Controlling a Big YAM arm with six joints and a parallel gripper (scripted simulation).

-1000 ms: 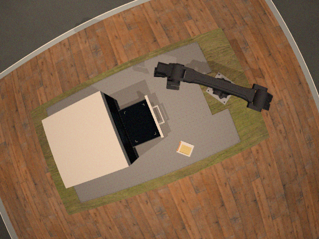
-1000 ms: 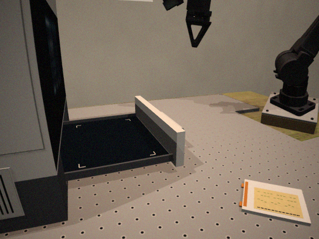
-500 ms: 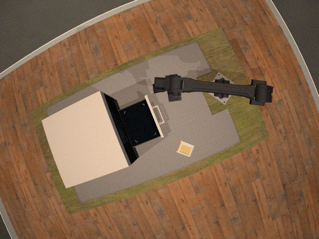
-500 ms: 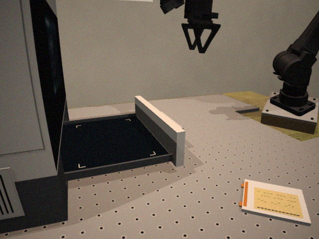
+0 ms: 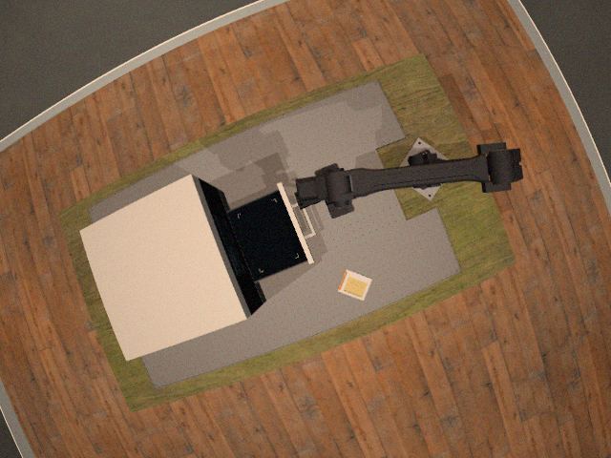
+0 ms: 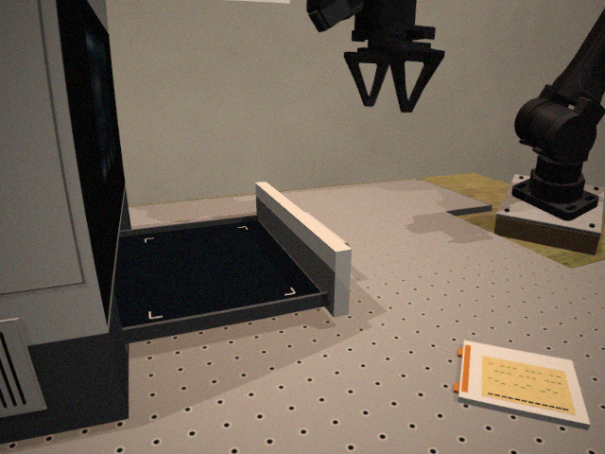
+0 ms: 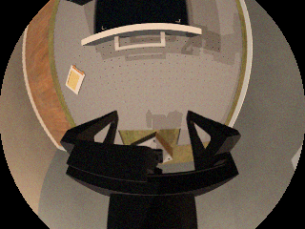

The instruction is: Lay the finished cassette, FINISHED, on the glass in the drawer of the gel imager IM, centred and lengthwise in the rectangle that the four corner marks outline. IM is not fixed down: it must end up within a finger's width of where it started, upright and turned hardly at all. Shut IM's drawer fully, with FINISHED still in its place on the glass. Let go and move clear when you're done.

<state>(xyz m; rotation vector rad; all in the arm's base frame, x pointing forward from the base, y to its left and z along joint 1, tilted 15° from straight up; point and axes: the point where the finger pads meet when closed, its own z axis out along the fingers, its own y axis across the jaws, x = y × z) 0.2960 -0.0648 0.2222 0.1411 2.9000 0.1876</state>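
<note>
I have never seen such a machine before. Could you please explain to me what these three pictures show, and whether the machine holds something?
It is one dark robot arm ending in a two-fingered gripper. One picture looks straight down, one looks from the side at table height, and one sits on the wrist behind the fingers. On the dotted grey table stands a big pale box with its drawer pulled out; the dark glass inside is bare. A small white-and-yellow card lies flat on the table. The gripper hangs open in the air, holding nothing.
</note>
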